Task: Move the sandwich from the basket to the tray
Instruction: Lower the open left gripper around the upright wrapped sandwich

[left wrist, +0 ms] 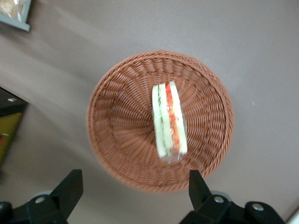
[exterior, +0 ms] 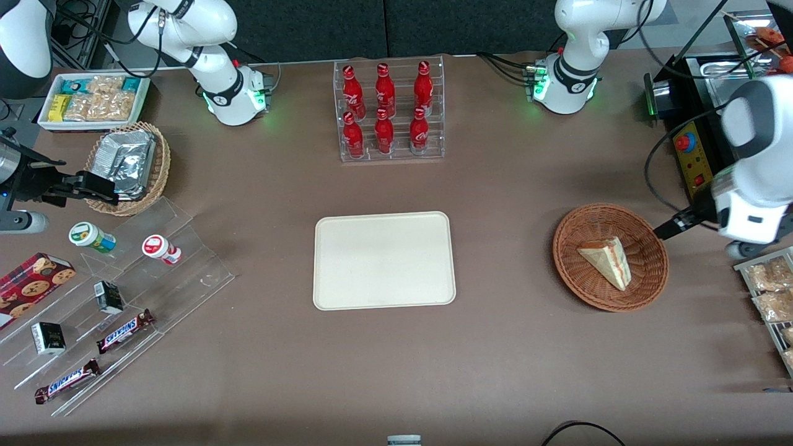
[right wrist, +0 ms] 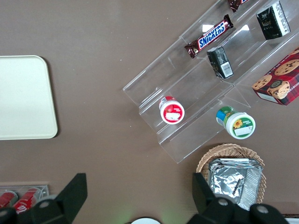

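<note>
Above basket (left wrist: 117, 135), gripper (left wrist: 133, 186) spread wide, empty, clear of sandwich (left wrist: 169, 120).

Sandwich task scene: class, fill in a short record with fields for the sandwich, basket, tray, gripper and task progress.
sandwich: wedge lying in the basket, filling edge visible
basket: round reddish-brown wicker, toward the working arm's end of the table
tray: cream rectangle, nothing on it, apart from the basket
gripper: left gripper open, above the basket, not touching the sandwich
progress: sandwich not yet picked up
</note>
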